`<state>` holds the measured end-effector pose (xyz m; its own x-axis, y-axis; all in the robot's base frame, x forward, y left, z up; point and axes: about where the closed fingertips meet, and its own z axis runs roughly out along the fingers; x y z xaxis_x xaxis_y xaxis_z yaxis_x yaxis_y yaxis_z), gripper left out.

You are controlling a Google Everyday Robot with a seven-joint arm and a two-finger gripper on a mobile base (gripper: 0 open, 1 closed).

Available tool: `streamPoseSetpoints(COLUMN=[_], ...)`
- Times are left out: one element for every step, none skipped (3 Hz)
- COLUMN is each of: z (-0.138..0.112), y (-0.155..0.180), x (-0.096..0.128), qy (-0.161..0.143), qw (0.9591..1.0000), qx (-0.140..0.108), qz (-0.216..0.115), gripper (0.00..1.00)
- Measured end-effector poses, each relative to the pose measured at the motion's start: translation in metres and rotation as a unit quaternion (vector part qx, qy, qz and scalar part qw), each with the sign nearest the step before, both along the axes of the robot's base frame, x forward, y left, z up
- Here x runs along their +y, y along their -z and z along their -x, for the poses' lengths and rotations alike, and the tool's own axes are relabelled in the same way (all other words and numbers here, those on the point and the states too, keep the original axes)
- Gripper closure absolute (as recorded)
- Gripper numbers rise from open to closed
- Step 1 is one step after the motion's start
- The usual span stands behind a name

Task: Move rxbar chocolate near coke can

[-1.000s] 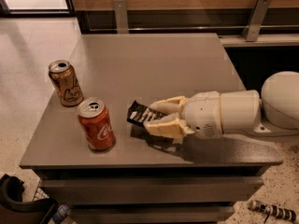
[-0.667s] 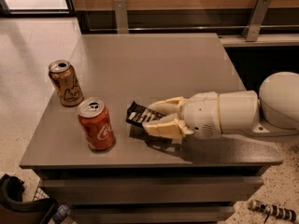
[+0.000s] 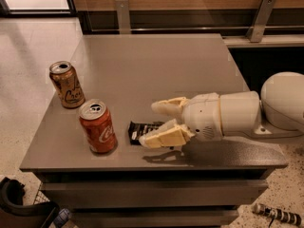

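Note:
The rxbar chocolate (image 3: 138, 130), a small black-wrapped bar, lies flat on the grey table (image 3: 156, 65) near its front edge, just right of the coke can (image 3: 98, 126). The red coke can stands upright. My gripper (image 3: 149, 123) reaches in from the right at the bar's right end, low over the table. Its cream fingers (image 3: 166, 136) are spread apart, one behind the bar and one in front of it, and the front finger covers part of the bar. The bar rests on the table rather than hanging in the fingers.
A tan can with dark script (image 3: 67, 84) stands upright at the table's left edge, behind the coke can. A wooden wall with metal brackets (image 3: 122, 14) runs behind the table. Dark objects (image 3: 19, 208) lie on the floor at the front left.
The bar was tilted up between the fingers; now it lies flat on the table beside the coke can. The fingers have spread wide. The cans have not moved.

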<state>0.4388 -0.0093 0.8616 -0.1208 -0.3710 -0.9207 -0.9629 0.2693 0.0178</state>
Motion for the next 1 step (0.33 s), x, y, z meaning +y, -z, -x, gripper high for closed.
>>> streamPoseSetpoints(z=[0.0004], y=[-0.0003], x=[0.0011], qy=[-0.001], qw=[1.0], qx=[0.0], qz=[0.0], gripper=[0.0])
